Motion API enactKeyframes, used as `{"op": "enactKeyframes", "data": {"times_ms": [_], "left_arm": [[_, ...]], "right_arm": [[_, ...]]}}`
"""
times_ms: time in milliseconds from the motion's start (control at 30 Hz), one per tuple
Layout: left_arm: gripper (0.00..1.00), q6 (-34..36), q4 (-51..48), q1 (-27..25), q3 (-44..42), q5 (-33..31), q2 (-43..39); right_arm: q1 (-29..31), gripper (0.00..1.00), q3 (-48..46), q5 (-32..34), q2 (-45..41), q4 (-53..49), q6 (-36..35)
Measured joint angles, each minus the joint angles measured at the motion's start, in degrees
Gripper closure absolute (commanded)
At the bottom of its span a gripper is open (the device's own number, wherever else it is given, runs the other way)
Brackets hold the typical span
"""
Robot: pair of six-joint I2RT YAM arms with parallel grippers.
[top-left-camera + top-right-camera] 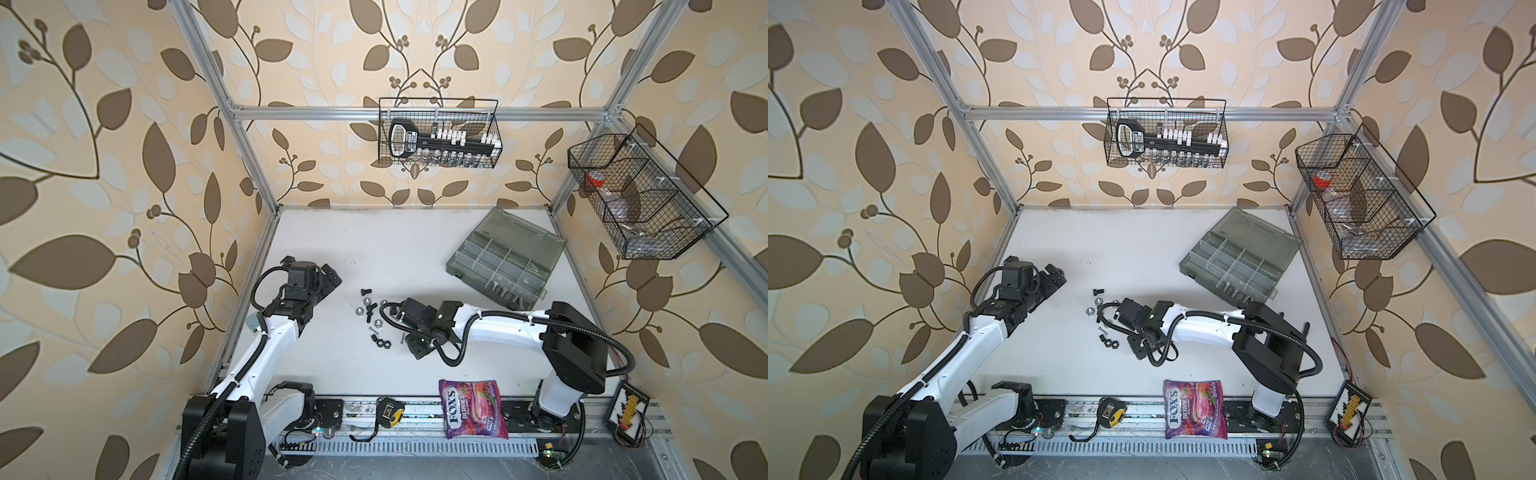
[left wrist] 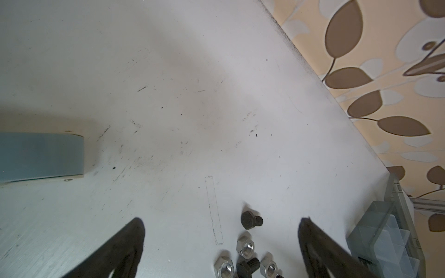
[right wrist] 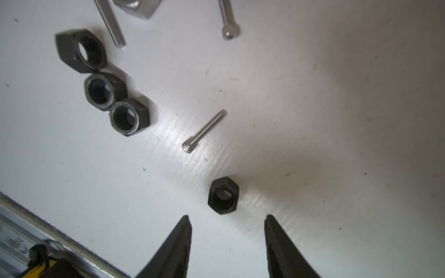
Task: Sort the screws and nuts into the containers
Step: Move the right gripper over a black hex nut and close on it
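Loose screws and nuts (image 1: 371, 316) lie mid-table in both top views. The grey organizer box (image 1: 507, 266) with its containers sits open at the back right, with silver bolts (image 1: 505, 291) in its near compartments. My left gripper (image 2: 221, 220) is open and empty, above the table left of the pile, with a black bolt (image 2: 250, 219) and silver nuts (image 2: 245, 246) ahead of it. My right gripper (image 3: 226, 217) is open and low at the pile's near right side. A black nut (image 3: 223, 195) lies just beyond its tips. A thin silver screw (image 3: 204, 131) and three more black nuts (image 3: 103, 91) lie further out.
A purple candy bag (image 1: 473, 409) and a tape measure (image 1: 388, 411) lie on the front rail. Black wire baskets hang on the back wall (image 1: 438, 133) and the right wall (image 1: 640, 195). A grey block (image 2: 41, 156) stands at the table's left edge.
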Motion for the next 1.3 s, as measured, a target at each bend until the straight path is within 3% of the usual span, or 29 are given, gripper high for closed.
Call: {"op": "enactKeyframes", "data": {"times_ms": [567,1300], "left_arm": [[0.01,0.00,0.00,0.00,0.00,0.02,0.00],[0.01,0.00,0.02,0.00,0.00,0.02,0.00]], "right_arm": [[0.15,0.55,2.89,0.50,5.22,-1.09,0.02],[0.13,0.66,2.99,1.68,5.42,-1.11,2.03]]}}
